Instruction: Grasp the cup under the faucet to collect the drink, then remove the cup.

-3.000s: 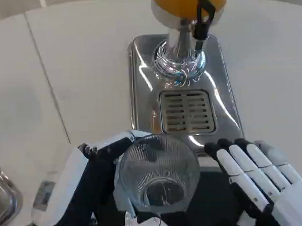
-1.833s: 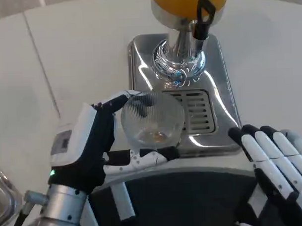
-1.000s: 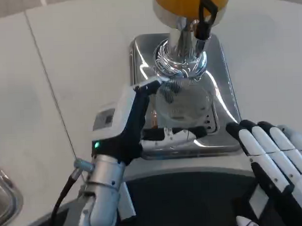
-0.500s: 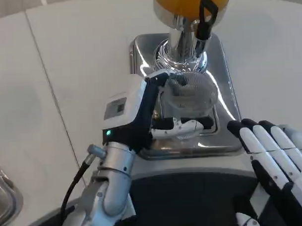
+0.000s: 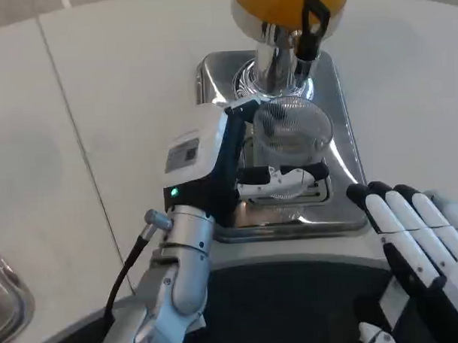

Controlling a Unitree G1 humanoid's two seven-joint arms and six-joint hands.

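Observation:
A clear ribbed cup [image 5: 292,135] stands over the drip grille of the steel dispenser base [image 5: 340,122], just in front of the chrome column. My left hand [image 5: 214,168] grips it from the left, thumb across its front and fingers around its back. Above it sits the orange drink tank [image 5: 272,3] with a black tap lever [image 5: 311,24]. No liquid shows in the cup. My right hand [image 5: 416,244] hovers at the lower right, fingers straight and apart, holding nothing.
The white table [image 5: 99,108] spreads out to the left and right of the dispenser. A metal object [image 5: 4,300] peeks in at the lower left edge. My dark body edge [image 5: 294,305] fills the bottom.
My left hand has carried the cup away from me, up onto the drip grille under the tap. The right hand has barely shifted.

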